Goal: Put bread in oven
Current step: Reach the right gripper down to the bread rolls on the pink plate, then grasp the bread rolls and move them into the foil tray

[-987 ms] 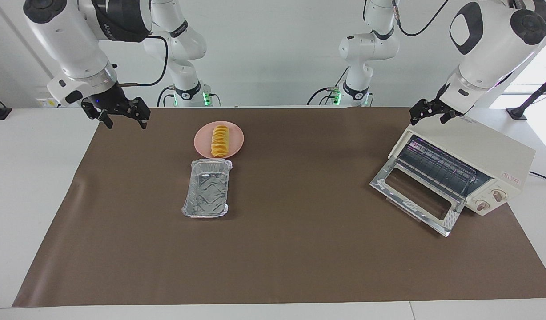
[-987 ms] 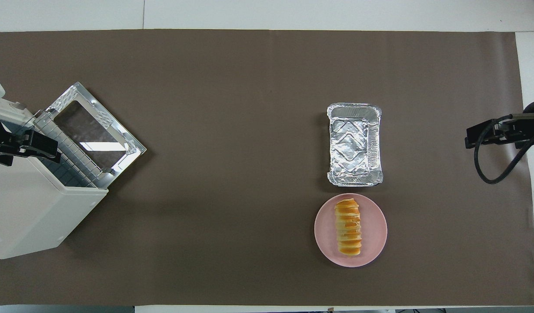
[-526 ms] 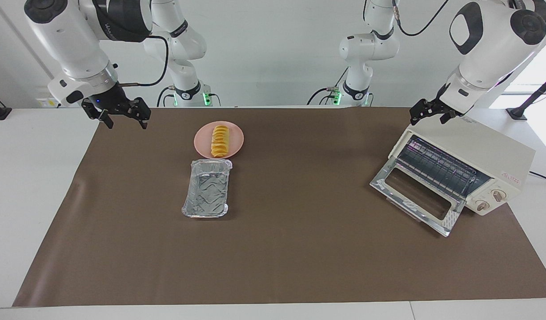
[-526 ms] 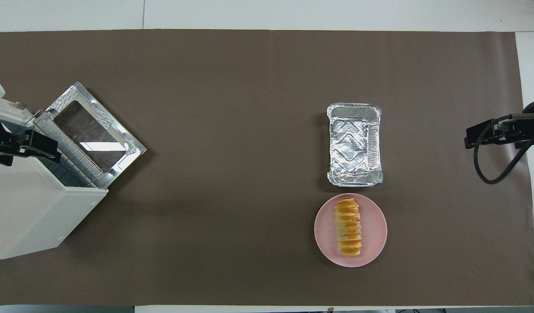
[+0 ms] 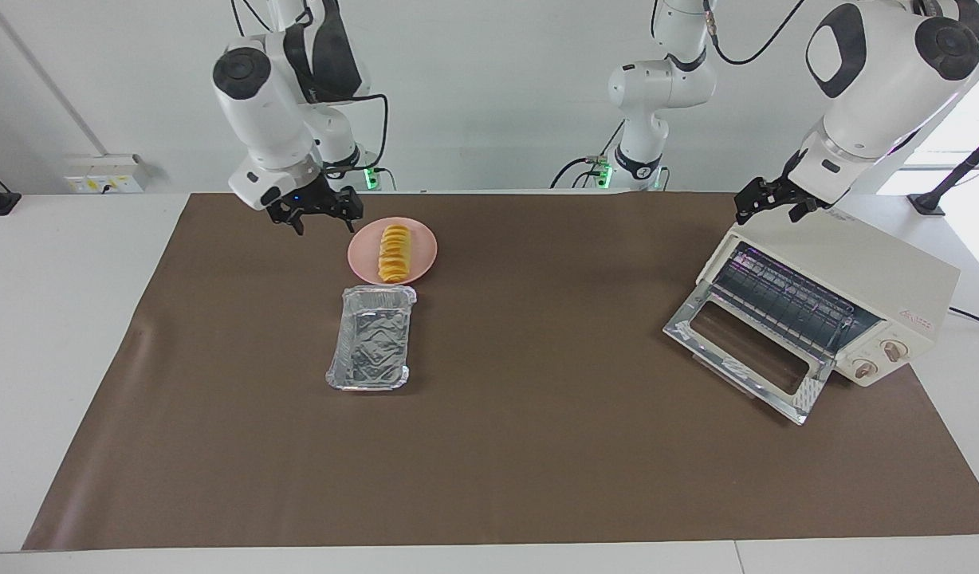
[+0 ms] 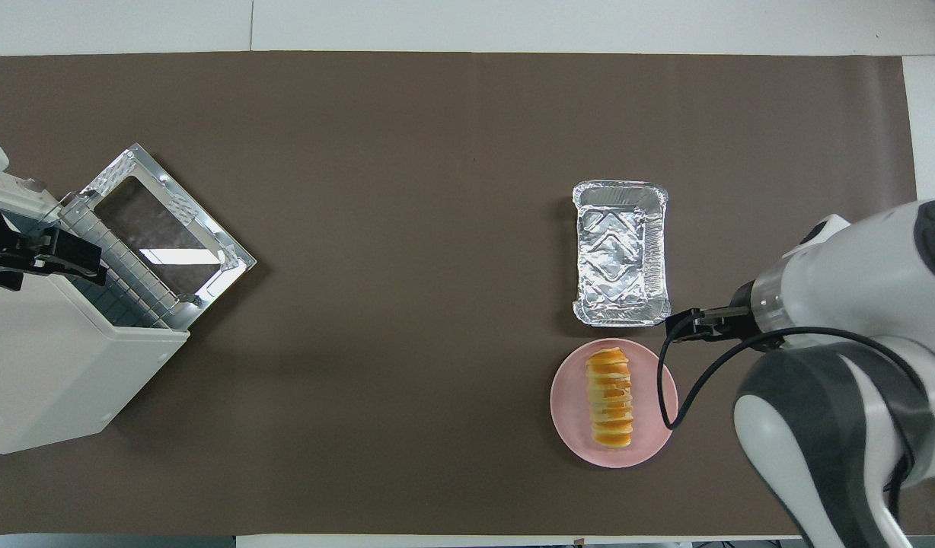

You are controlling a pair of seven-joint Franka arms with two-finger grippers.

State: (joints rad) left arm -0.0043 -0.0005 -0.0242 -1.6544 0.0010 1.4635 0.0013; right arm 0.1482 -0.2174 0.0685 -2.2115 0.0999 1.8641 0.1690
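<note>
The bread (image 5: 393, 253) is a ridged golden loaf lying on a pink plate (image 5: 422, 239); both show in the overhead view too, the bread (image 6: 609, 396) on the plate (image 6: 658, 415). The cream-white oven (image 5: 864, 275) stands at the left arm's end of the table, its glass door (image 5: 745, 351) folded down and the wire rack showing. My right gripper (image 5: 322, 217) is open and empty, raised over the mat just beside the plate, apart from the bread. My left gripper (image 5: 768, 201) hangs open and empty over the oven's top edge and waits.
An empty silver foil tray (image 5: 371, 338) lies just beside the plate, farther from the robots. A brown mat (image 5: 537, 446) covers the table. In the overhead view the oven (image 6: 49, 380) and its open door (image 6: 163, 221) take up the left arm's end.
My right arm has swung in from the mat's edge at its own end of the table to just beside the pink plate. The left arm, bread, tray and oven have not moved.
</note>
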